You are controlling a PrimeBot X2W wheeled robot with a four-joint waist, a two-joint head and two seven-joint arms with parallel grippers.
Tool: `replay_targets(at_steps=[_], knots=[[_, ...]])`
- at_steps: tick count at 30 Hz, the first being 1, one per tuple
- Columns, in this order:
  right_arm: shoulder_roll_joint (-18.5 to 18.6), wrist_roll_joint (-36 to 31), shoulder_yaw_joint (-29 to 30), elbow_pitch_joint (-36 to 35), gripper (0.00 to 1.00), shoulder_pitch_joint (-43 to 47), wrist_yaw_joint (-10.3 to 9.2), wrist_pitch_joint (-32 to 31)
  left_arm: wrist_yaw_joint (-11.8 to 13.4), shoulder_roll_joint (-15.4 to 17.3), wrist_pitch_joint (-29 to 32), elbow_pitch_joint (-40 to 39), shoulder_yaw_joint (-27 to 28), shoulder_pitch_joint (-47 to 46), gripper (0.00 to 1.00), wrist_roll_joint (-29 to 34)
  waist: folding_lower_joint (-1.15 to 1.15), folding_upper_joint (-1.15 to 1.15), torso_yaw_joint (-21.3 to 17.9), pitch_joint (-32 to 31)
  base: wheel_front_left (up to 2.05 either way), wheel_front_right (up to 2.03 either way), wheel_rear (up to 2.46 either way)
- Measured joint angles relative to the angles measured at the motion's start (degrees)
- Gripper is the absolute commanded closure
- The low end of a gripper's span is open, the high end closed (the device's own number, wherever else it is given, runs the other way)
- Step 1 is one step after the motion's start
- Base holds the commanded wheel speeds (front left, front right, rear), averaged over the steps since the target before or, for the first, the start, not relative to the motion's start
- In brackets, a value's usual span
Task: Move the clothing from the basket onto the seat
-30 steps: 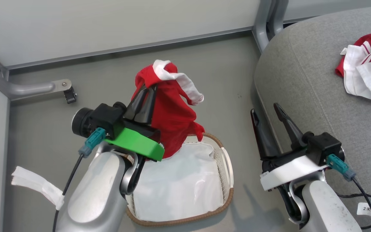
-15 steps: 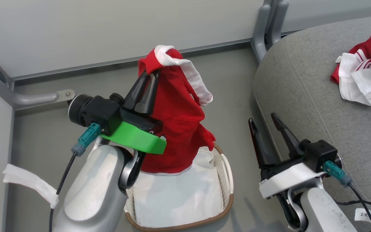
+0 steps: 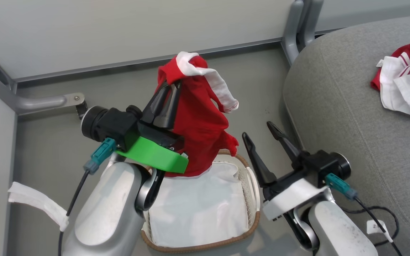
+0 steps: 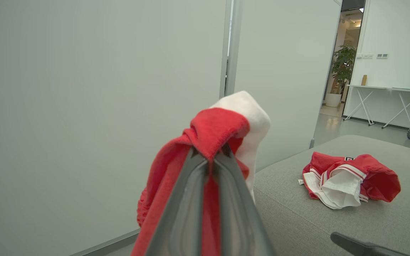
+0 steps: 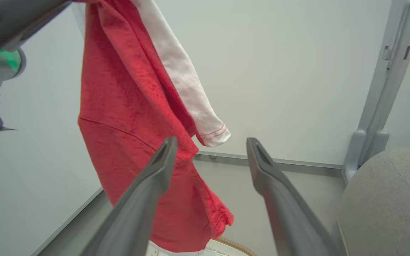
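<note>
One red jersey point(image 3: 198, 135) hangs over the basket point(image 3: 252, 227), pinched in the clamped left gripper point(image 3: 174, 86); the basket holds a white liner point(image 3: 198, 209); a second jersey point(image 3: 404, 89) lies crumpled on the seat point(image 3: 351, 117); the right gripper point(image 3: 257, 129), fingers spread and empty, hovers between basket and seat

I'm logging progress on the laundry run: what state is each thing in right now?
held jersey: pinched at its top, hanging above the basket
left end effector: shut on held jersey
right end effector: open, empty
basket: upright, white liner showing, no red clothing visible inside
second jersey: crumpled, lying on the seat
</note>
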State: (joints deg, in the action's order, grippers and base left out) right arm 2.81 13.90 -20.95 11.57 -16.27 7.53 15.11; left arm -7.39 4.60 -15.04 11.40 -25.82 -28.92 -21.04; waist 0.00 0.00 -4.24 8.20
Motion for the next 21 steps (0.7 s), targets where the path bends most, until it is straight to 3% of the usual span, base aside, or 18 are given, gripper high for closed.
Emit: replay_targets(at_steps=[8, 21], knots=[[1.42, 0.0, -6.86, 3.0, 0.0, -5.73, 0.0, 0.0, 0.0, -0.55, 0.0, 0.07, -1.68, -0.08, 1.0, -0.42, 0.0, 0.0, 1.8, 0.83, 0.0, 0.0, 0.0], [2.07, 0.69, -11.73, 6.93, 0.0, -11.66, 0.0, 0.0, 0.0, -1.52, 0.0, 0.04, -5.75, -0.46, 1.0, -1.65, 0.0, 0.0, 5.61, 1.95, 0.0, 0.0, 0.0]])
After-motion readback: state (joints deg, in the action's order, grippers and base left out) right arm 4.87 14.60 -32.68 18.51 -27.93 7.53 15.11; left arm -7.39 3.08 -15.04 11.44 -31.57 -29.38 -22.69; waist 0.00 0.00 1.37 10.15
